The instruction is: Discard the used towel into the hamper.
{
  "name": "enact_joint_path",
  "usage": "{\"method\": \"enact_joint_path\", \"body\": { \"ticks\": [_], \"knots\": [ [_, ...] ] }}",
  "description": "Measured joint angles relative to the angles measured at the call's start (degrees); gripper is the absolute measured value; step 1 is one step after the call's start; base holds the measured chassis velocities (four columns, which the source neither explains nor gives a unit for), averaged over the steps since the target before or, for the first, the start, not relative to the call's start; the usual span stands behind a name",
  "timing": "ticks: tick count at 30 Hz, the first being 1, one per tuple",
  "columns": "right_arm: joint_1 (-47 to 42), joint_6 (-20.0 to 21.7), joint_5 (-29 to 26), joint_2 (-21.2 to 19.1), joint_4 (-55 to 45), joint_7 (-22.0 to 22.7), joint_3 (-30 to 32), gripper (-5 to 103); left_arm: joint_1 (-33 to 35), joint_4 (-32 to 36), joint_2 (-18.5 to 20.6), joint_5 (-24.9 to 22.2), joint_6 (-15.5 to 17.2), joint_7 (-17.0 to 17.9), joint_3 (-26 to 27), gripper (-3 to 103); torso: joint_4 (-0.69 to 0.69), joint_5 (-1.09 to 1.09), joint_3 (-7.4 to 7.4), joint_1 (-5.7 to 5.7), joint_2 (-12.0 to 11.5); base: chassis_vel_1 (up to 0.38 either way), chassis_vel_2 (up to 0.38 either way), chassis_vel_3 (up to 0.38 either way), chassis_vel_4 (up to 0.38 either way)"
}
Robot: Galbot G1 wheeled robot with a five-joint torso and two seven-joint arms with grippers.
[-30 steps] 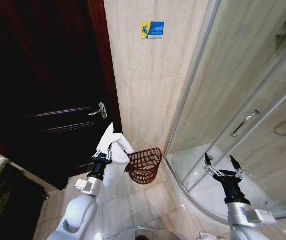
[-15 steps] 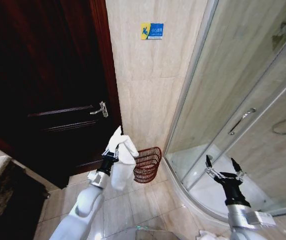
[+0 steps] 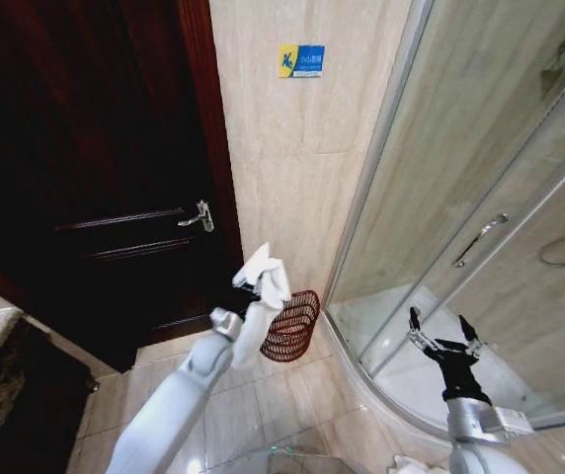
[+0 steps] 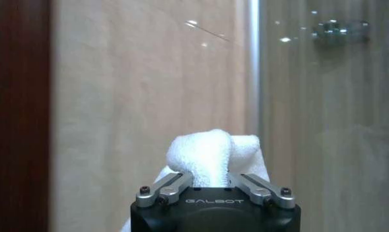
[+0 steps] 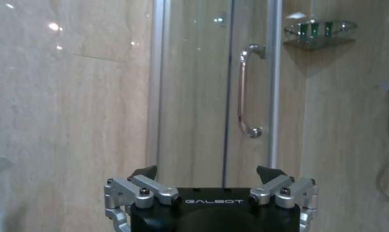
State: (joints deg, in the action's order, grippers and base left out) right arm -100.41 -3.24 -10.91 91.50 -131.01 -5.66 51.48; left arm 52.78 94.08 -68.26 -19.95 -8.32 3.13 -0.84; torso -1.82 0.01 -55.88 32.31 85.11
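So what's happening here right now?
The left hand is shut on a white towel, held out in the air near the rim of the hamper, which stands on the floor by the wall beside the shower enclosure. The right hand is open and idle in front of the shower glass.

Right gripper (image 5: 209, 175), fingers apart, faces shower door handle (image 5: 247, 90).

Head view high, looking down — wrist views close, level (shared shower glass (image 3: 480, 197))
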Motion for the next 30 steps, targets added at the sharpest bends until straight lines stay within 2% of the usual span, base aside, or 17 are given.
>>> {"method": "enact_joint_path", "body": {
  "ticks": [2,3,6,12,21,30],
  "knots": [
    [0.27,0.42,0.08,0.13,0.11,0.42,0.25,100,-4.17,-3.76,-1.28,-0.65,-0.34,-0.26,-3.0,7,0.0,0.0,0.0,0.0,0.0,0.0,0.0,0.0,0.0],
    [0.27,0.42,0.08,0.13,0.11,0.42,0.25,100,-4.17,-3.76,-1.28,-0.65,-0.34,-0.26,-3.0,7,0.0,0.0,0.0,0.0,0.0,0.0,0.0,0.0,0.0],
    [-0.16,0.5,0.12,0.33,0.26,0.57,0.77,100,-11.03,-10.72,-3.81,-1.08,-1.54,-0.75,-5.8,7,0.01,0.01,0.01,0.0,0.0,0.0,0.0,0.0,0.0],
    [-0.83,0.29,-0.52,0.19,0.66,0.56,1.94,100,-17.73,-20.94,-6.55,-1.73,-4.08,-1.85,-6.31,7,0.0,0.01,0.01,0.0,0.0,0.0,0.0,0.0,0.0],
    [-0.73,-0.19,-1.36,-0.12,1.25,0.39,2.01,100,-21.94,-27.11,-8.05,-1.96,-4.74,-2.3,-6.76,7,0.0,0.0,0.01,-0.01,0.0,0.0,0.0,0.0,0.0],
    [-0.98,-0.01,-2.21,-0.45,0.19,0.3,2.44,100,-21.99,-27.63,-6.9,-1.94,-4.44,-1.96,-6.44,7,-0.01,-0.02,0.01,-0.01,0.0,0.0,0.0,0.0,0.0]
  ]
}}
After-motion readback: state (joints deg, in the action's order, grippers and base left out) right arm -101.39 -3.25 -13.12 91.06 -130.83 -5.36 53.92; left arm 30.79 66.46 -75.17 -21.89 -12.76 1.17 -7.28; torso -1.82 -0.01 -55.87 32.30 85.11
